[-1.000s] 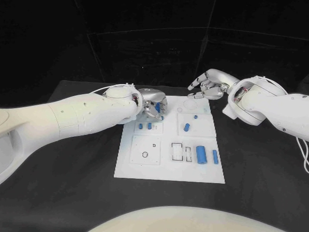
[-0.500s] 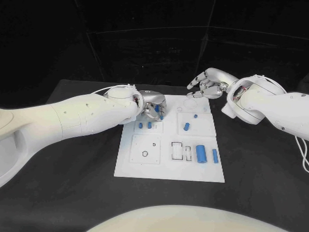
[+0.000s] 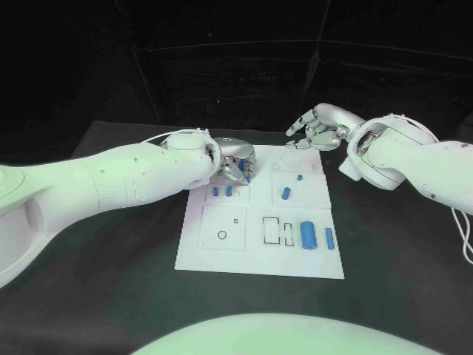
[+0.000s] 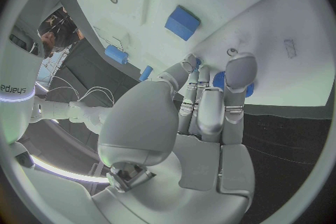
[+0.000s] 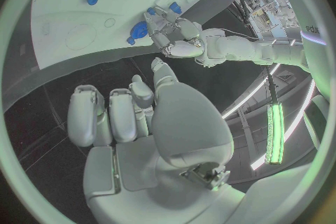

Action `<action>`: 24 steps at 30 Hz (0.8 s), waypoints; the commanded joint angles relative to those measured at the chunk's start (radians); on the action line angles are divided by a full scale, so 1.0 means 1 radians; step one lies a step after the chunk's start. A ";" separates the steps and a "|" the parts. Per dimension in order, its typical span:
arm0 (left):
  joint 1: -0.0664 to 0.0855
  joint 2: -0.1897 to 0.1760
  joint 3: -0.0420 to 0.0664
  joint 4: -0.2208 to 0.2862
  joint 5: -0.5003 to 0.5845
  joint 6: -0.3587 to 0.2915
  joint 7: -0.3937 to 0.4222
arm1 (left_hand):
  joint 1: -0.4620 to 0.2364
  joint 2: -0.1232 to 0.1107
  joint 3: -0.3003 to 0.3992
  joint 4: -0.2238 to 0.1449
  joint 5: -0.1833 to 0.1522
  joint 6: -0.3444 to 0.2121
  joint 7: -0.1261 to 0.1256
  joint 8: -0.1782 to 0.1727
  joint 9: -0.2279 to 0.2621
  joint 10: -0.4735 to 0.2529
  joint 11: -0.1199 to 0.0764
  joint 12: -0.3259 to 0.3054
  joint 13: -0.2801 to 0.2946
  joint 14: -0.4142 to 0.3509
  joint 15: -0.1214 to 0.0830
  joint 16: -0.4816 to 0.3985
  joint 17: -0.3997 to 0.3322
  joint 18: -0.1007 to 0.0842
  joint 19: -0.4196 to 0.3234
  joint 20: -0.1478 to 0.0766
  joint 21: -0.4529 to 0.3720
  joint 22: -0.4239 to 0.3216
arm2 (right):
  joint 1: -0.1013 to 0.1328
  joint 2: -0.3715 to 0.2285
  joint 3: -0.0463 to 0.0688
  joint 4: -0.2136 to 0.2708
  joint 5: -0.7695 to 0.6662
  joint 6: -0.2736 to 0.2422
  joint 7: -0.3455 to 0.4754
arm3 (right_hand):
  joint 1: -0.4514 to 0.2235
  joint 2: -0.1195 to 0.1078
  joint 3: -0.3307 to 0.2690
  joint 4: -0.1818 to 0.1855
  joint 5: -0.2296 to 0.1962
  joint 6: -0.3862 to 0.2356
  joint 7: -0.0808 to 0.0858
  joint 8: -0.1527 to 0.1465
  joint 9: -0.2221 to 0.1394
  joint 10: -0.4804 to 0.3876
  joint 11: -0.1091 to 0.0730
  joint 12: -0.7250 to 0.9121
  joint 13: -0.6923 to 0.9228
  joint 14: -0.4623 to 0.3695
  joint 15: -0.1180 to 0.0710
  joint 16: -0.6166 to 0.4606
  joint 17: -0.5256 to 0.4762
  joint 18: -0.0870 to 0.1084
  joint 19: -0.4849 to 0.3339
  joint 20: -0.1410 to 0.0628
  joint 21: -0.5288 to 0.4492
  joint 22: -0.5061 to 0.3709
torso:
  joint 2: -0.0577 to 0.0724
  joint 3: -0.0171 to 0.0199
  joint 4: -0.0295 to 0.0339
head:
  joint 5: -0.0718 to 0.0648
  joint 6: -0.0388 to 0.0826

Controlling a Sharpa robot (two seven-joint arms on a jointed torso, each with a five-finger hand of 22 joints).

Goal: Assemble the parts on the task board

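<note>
On flat white task board (image 3: 260,244), L hand (image 3: 234,164) pinching blue part (image 4: 221,80), R hand (image 3: 320,127) empty, fingers apart.

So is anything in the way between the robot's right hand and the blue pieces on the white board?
Nothing visible is. The right hand hangs empty at the task board's far edge, and bare white board lies between it and the nearest blue part. The left hand works off to the side.

Dark room behind a brightly lit white task board (image 3: 260,251), which glares against the black bench (image 3: 108,296). Soft shadows fall under the arms. Both wrist views bend straight edges strongly, blurring near the circle rims; a light strip (image 5: 271,133) glows.
</note>
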 commanded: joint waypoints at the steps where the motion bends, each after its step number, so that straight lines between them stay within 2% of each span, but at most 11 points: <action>1: -0.003 0.003 -0.002 -0.003 -0.008 0.024 0.006 | -0.009 0.000 0.009 0.000 0.000 0.011 -0.002 -0.005 -0.001 0.009 0.000 -0.009 0.000 0.011 -0.002 0.003 -0.003 -0.009 0.005 -0.001 0.006 0.004 | 0.002 0.002 0.001 0.000 0.001 -0.001 0.009 | 0.007 0.005 0.001 0.004 0.007 -0.002 -0.003 0.006 -0.001 -0.006 -0.004 -0.004 -0.001 0.033 -0.006 -0.005 0.000 0.020 0.000 -0.005 -0.006 -0.001 | 0.000 0.0000 0.0001 | -0.001 -0.002; 9: -0.003 0.008 -0.002 -0.014 -0.008 0.040 0.002 | -0.016 0.007 0.029 -0.002 0.000 0.024 -0.006 -0.017 -0.002 0.030 -0.005 -0.024 0.000 0.013 -0.007 0.005 -0.007 -0.011 0.009 -0.004 0.022 0.023 | 0.002 0.004 0.001 -0.001 0.001 0.002 0.008 | 0.008 0.006 0.001 0.004 0.009 -0.002 -0.003 0.006 -0.001 -0.004 -0.004 -0.001 0.002 0.034 -0.006 -0.004 0.003 0.019 0.001 -0.005 -0.005 0.001 | 0.000 -0.0001 -0.0018 | -0.003 -0.004; 16: -0.004 0.010 -0.002 -0.019 -0.008 0.043 -0.004 | -0.008 0.021 0.063 -0.013 -0.001 0.055 -0.011 -0.020 0.001 0.076 -0.014 -0.034 0.001 0.012 -0.014 0.002 -0.024 -0.013 0.013 -0.010 0.041 0.047 | 0.002 0.005 0.001 -0.001 0.001 0.004 0.007 | 0.008 0.006 0.001 0.004 0.009 -0.002 -0.003 0.006 -0.001 -0.004 -0.004 -0.001 0.002 0.034 -0.006 -0.004 0.003 0.019 0.001 -0.005 -0.005 0.001 | 0.000 0.0000 0.0004 | -0.005 -0.005; 24: -0.004 0.007 -0.001 -0.018 -0.008 -0.005 0.005 | 0.006 0.027 0.113 -0.039 -0.001 0.079 -0.010 -0.032 0.000 0.113 -0.017 -0.061 0.001 0.011 -0.017 0.000 -0.045 -0.018 0.017 -0.015 0.068 0.078 | 0.002 0.007 0.001 -0.002 0.001 0.004 0.008 | 0.008 0.007 0.002 0.005 0.011 -0.001 -0.003 0.007 -0.001 -0.004 -0.004 -0.001 0.002 0.034 -0.006 -0.004 0.003 0.019 0.001 -0.005 -0.005 0.001 | -0.001 -0.0007 0.0000 | -0.005 -0.005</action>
